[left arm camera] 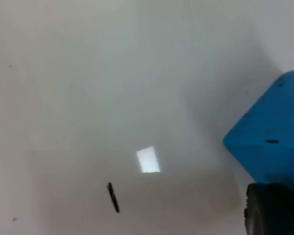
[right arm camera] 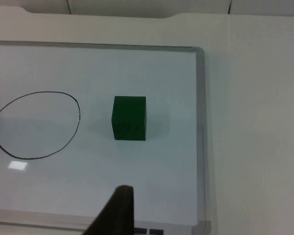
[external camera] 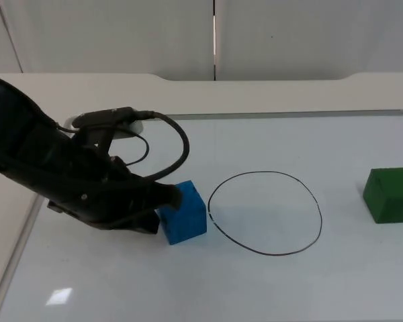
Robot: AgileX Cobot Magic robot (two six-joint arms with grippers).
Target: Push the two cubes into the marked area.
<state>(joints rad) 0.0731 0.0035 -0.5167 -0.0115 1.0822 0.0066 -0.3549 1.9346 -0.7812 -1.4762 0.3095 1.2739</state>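
Blue cube (external camera: 183, 213) pushing is the step in hand. From the top camera, the left gripper (external camera: 162, 200) presses against the cube's left side, and the cube sits just outside the black drawn circle (external camera: 264, 213), nearly touching its left edge. Can't tell whether the fingers are spread or closed; the arm covers them. Green cube (external camera: 390, 194) sits well apart, right of the circle, on the whiteboard (external camera: 309, 288). Count: two cubes, one circle, none inside yet.

Left wrist camera: blue cube (left arm camera: 273, 137) close up, one black fingertip (left arm camera: 274, 210) right against it. Next move looks like a straight shove rightward until the cube crosses the line.

Right wrist camera: green cube (right arm camera: 129, 118) untouched beside the circle (right arm camera: 36, 125), right gripper's fingertip (right arm camera: 118, 210) held back near the board's edge, arm waiting; its grip state can't be read. Green cube's turn comes after.
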